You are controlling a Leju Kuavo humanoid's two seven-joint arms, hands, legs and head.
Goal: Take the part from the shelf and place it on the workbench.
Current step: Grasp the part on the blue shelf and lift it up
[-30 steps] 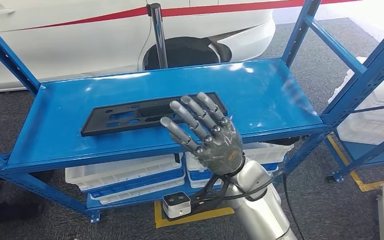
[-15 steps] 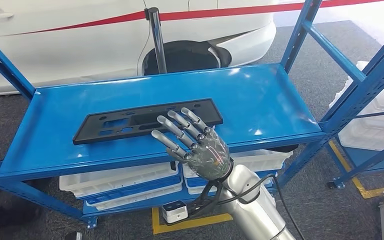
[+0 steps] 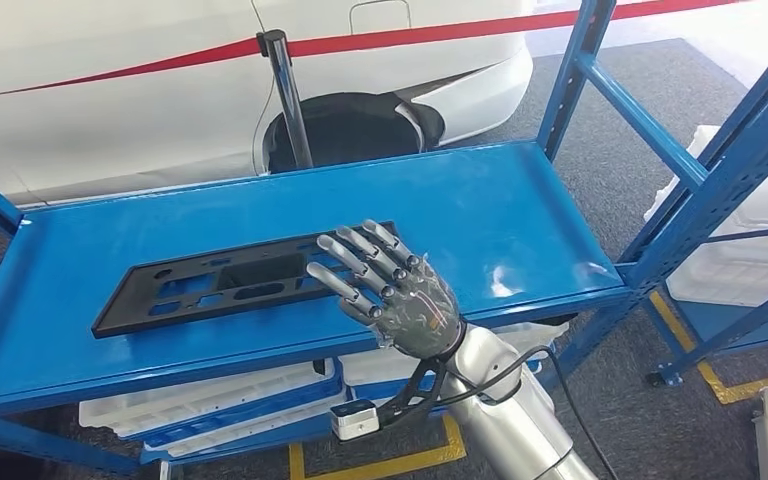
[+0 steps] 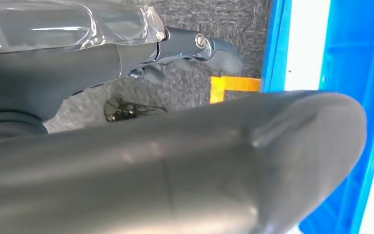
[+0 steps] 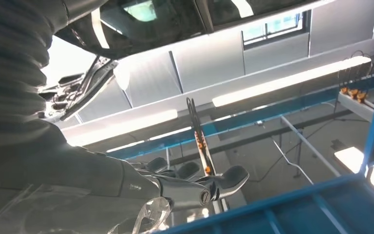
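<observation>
The long black part (image 3: pixel 245 283) lies flat on the blue shelf (image 3: pixel 520 215), stretching away to the left of the right hand (image 3: pixel 400 295), with its near end just under the spread fingers (image 3: pixel 355 262). Lying flat and lengthwise near the front edge, it seems set out for an easy reach from this side. The right hand is open and holds nothing: its fingers are fanned apart and raised over the part's end, palm turned toward the shelf, probably lined up to come down on that end. Whether the fingertips touch the part cannot be told. Below the hand, under the shelf, white bins (image 3: pixel 210 395) sit on a lower level. Beyond the hand, behind the shelf, stands a white car (image 3: pixel 110 90). The left hand (image 4: pixel 190 46) hangs near the floor; its state cannot be told.
</observation>
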